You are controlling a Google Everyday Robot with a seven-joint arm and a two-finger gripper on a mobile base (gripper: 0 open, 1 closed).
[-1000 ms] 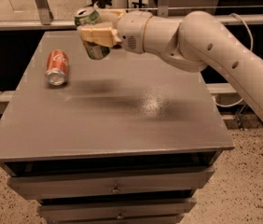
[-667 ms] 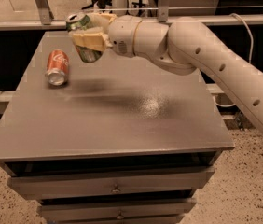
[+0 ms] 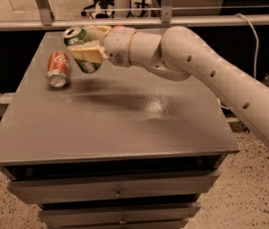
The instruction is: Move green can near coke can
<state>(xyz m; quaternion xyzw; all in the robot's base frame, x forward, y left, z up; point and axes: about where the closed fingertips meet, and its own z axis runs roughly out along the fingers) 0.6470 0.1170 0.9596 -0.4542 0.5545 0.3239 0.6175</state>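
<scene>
On table, far-left quarter: 2 cans, 1 gripper.

1 green can: shiny metal cylinder, silver end, tilted with its top toward the left, lifted clear of the surface. Position: just right of the coke can and a little behind it, not touching it.

1 coke can: red-orange, white script, silver end facing the viewer. Lies on its side near the left edge.

1 gripper: 2 pale, flat fingers clamped across the green can's body, hiding most of its label.

1 arm: white, smooth, rounded segments with small dark holes, reaching in from the right edge over the table's back half; its shadow falls across the middle.

1 table: flat grey matt top, squared edges, faint sheen near the centre.

2 drawers in the front, each with 1 small knob.

Behind: 1 metal rail and 1 pale cable. Below: speckled floor.
</scene>
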